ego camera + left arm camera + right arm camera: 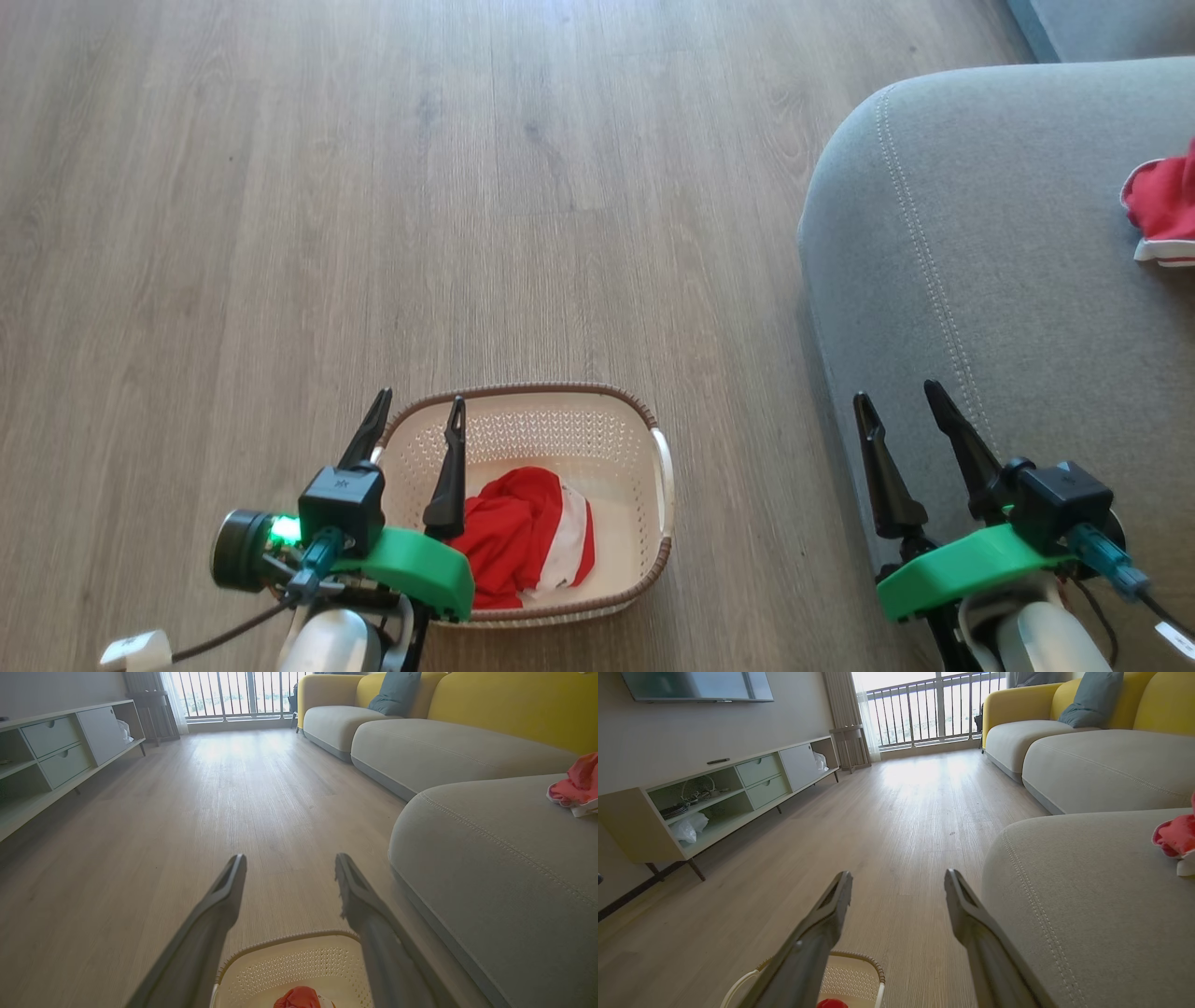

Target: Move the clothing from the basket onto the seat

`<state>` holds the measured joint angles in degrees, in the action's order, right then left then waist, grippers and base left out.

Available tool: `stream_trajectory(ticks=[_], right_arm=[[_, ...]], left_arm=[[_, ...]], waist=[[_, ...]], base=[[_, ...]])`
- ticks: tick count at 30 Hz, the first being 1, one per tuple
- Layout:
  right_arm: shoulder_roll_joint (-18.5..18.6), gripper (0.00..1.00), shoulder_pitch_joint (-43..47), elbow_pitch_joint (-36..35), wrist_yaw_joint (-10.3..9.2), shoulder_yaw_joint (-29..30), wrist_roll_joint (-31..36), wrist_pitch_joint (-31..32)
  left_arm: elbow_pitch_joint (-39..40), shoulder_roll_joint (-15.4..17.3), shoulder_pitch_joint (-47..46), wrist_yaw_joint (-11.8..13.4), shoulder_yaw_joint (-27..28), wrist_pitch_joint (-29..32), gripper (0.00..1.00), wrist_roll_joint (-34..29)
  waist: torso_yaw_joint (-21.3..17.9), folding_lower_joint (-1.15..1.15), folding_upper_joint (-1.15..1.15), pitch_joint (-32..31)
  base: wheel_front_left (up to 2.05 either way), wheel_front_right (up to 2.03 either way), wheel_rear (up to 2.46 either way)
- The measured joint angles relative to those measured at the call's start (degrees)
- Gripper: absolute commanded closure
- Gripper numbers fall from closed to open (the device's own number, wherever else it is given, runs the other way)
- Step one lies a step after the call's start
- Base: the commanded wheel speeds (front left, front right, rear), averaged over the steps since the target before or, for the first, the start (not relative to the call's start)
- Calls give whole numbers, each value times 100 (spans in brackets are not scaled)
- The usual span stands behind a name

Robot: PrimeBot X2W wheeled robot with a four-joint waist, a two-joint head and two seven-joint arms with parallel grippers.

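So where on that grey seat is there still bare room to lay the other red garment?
Most of the seat is bare: the wide stretch between its stitched left edge and the red garment already lying at its far right. Its near end is crowded by the right gripper, fingers open. In the basket, the other garment leaves the right side bare.

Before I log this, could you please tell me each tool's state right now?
Left tool: open, holding nothing.
Right tool: open, holding nothing.

Bright daylight from the window (pixel 924 709) — floor (pixel 924 777) glares.
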<state>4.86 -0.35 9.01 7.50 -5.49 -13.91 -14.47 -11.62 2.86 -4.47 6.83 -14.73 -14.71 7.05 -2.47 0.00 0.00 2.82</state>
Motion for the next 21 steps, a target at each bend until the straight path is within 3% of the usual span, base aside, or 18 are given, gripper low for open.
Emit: stream_trajectory(ticks=[13,21], right_arm=[[1,0,-4,2,0,33,35,0],[-76,0,-31,-113,0,238,124,1]], left_arm=[[-23,0,-5,-13,-15,0,0,-3],[-633,0,-129,-169,-2,1,0,-129]], waist=[[9,0,0,172],[-59,0,0,707]], base=[[0,0,0],[0,0,0]])
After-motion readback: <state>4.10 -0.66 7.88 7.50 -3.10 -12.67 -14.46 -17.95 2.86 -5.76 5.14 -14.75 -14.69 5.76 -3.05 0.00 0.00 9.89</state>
